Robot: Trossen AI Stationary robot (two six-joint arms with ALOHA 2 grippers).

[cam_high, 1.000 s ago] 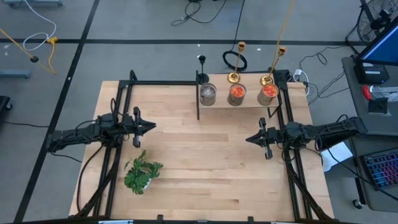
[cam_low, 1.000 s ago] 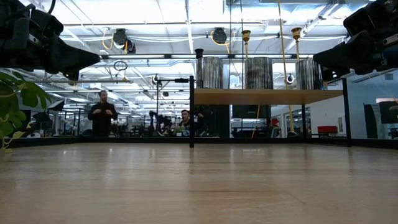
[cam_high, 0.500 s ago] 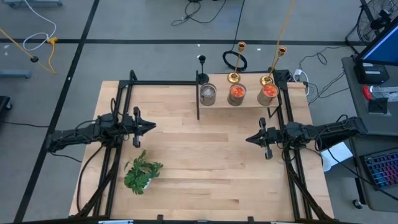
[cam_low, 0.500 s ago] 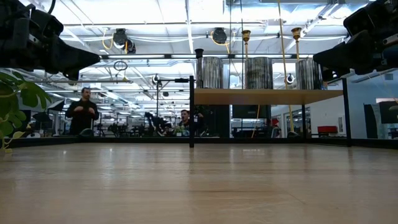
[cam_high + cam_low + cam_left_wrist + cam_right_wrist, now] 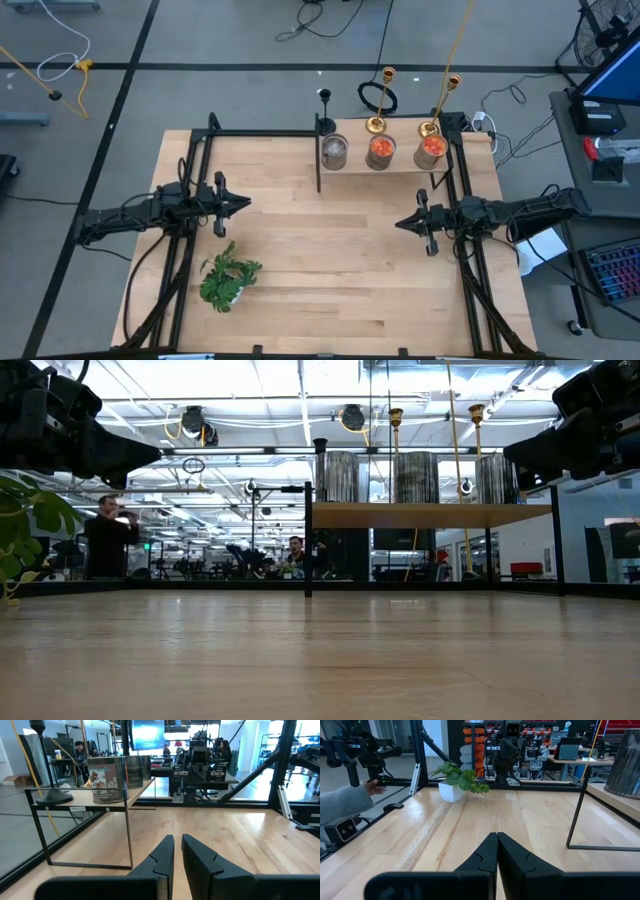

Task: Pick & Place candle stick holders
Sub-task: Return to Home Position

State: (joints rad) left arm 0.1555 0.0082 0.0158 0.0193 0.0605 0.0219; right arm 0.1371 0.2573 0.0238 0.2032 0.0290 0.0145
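Three candle stick holders stand on a raised shelf [image 5: 400, 168] at the table's far edge, behind three jars: a black one [image 5: 325, 110] [image 5: 320, 446] and two gold ones [image 5: 380, 100] [image 5: 440, 108] [image 5: 396, 416] [image 5: 476, 412]. The black holder's round base [image 5: 52, 797] rests on the shelf top. My left gripper [image 5: 243, 204] [image 5: 177, 840] hovers over the table's left middle, fingers closed to a narrow slit, empty. My right gripper [image 5: 398, 222] [image 5: 497, 836] hovers over the right middle, shut and empty. Both point toward the table's centre.
Three jars [image 5: 334, 152] [image 5: 381, 150] [image 5: 430, 150] stand in a row on the shelf in front of the holders. A green plant in a white pot [image 5: 228, 280] [image 5: 452, 790] stands near the left front. A person's sleeve and hand [image 5: 350, 802] show beyond the table's edge.
Neither arm nor any holder has moved. A person in the room behind the table has walked toward the left.
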